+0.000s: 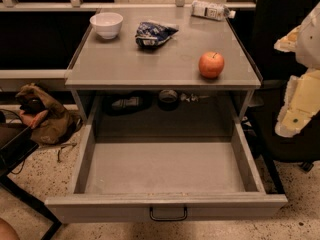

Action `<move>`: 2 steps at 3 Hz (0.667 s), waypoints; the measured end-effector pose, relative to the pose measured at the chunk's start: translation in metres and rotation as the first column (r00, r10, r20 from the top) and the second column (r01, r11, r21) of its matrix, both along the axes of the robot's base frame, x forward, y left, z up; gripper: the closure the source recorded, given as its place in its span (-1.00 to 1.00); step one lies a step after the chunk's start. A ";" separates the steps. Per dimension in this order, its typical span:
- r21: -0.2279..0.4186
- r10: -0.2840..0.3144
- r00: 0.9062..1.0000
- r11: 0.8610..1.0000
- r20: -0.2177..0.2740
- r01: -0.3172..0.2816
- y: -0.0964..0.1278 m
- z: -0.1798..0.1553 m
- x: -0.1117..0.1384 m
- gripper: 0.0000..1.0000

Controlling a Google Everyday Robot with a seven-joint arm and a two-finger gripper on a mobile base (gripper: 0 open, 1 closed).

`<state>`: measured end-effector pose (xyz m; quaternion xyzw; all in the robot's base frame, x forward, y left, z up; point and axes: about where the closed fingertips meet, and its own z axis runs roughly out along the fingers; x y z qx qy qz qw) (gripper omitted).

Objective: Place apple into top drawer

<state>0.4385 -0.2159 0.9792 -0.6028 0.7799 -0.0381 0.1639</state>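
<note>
The red-orange apple (211, 64) stands on the grey cabinet top (150, 64), near its front right corner. Below it the top drawer (165, 166) is pulled fully out and shows a grey floor, bare in front, with a few items at the back. Its flat front carries a small dark wire handle (168, 214). My gripper (296, 96) shows as pale white and yellowish parts at the right edge of the view. It is to the right of the cabinet, apart from the apple and roughly level with the cabinet top's front edge.
A white bowl (106, 24) sits back left on the top, with a blue crumpled snack bag (152, 34) mid-back and a lying bottle (212, 10) back right. A brown bag (42, 116) lies on the floor at left. Dark furniture legs (22, 194) stand bottom left.
</note>
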 end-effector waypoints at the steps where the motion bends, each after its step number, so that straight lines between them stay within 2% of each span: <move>1: 0.000 0.000 1.000 1.000 0.000 0.000 0.000 0.000 0.000 -1.00; 2: 0.013 -0.004 1.000 1.000 0.027 0.004 0.002 -0.004 0.016 -1.00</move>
